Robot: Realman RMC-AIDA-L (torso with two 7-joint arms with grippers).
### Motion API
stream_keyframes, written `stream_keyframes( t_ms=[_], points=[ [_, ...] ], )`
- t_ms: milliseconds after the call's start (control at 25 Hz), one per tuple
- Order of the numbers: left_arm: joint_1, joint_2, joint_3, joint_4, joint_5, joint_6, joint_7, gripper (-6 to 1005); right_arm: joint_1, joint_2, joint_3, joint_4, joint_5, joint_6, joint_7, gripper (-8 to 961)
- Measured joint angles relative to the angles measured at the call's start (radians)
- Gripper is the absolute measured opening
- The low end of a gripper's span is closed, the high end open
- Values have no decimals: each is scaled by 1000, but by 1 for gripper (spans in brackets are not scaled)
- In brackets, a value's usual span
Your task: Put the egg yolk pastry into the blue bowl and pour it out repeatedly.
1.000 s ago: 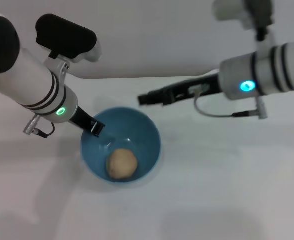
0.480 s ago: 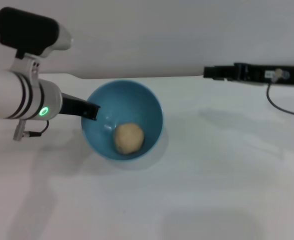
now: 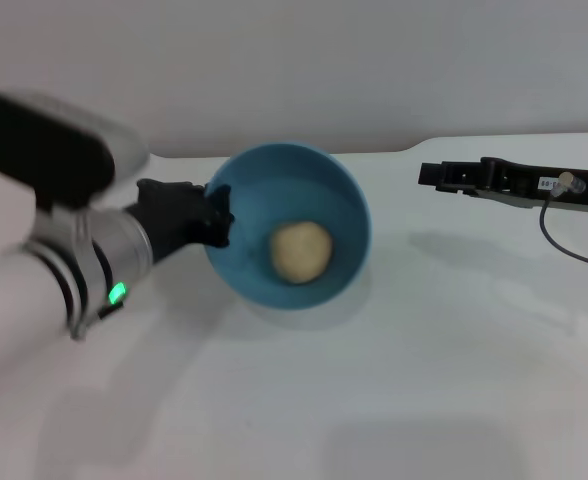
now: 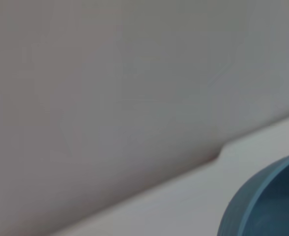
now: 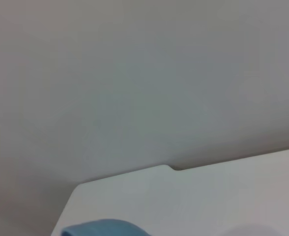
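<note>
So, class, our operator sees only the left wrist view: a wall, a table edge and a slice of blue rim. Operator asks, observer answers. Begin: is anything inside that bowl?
Observer: Yes, the egg yolk pastry lies inside the blue bowl.
Operator: Who holds the bowl?
Observer: The left claw is shut on its rim, on the robot's left side.
Operator: Is it level?
Observer: No, it is tilted, its opening turned up toward the head camera.
Operator: Where is the other arm?
Observer: The right claw hangs over the table to the bowl's right, apart from it.
</note>
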Motion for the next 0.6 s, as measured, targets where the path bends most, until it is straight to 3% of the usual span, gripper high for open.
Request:
stream_keyframes(
  t_ms=[80,600],
  points=[
    [70,0,94,-28,1,211,45,-3,4,0,-2,-1,0,0,-1,327],
    [140,1,323,-198,4,703,128,-3,23,0,1,-37,0,7,-17,328]
  ],
)
